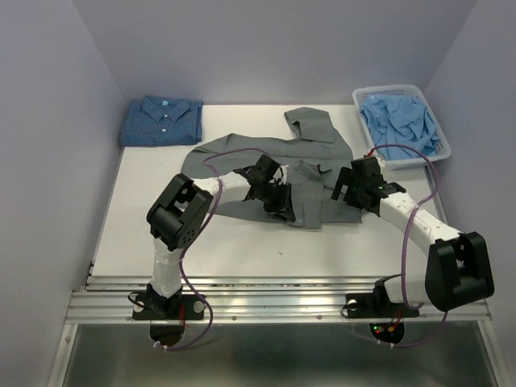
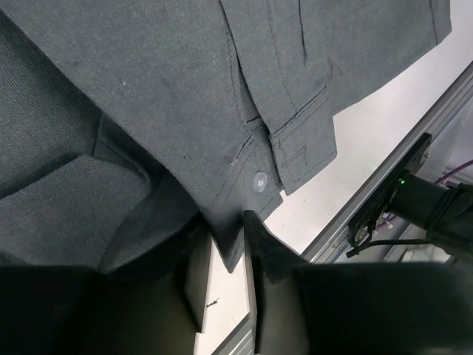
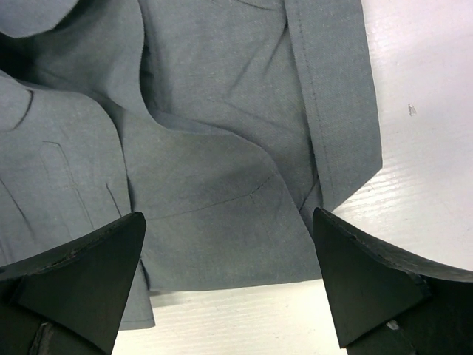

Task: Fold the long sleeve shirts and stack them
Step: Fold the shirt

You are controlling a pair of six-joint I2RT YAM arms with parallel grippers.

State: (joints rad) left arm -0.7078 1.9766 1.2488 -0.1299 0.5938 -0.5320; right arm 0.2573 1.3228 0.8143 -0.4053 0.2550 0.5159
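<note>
At the near hem of the grey shirt point(image 1: 242, 149) | left gripper point(image 2: 223, 255) narrow around a corner, grip unclear | right gripper point(image 3: 229, 259) wide, empty

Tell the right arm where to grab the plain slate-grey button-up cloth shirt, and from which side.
Probably best: take the slate-grey button-up cloth shirt by its near hem, the straight edge lying flat on the white table. Come from above on the bare near side, so one finger can slip under the edge. The open right gripper hangs over that hem.
</note>
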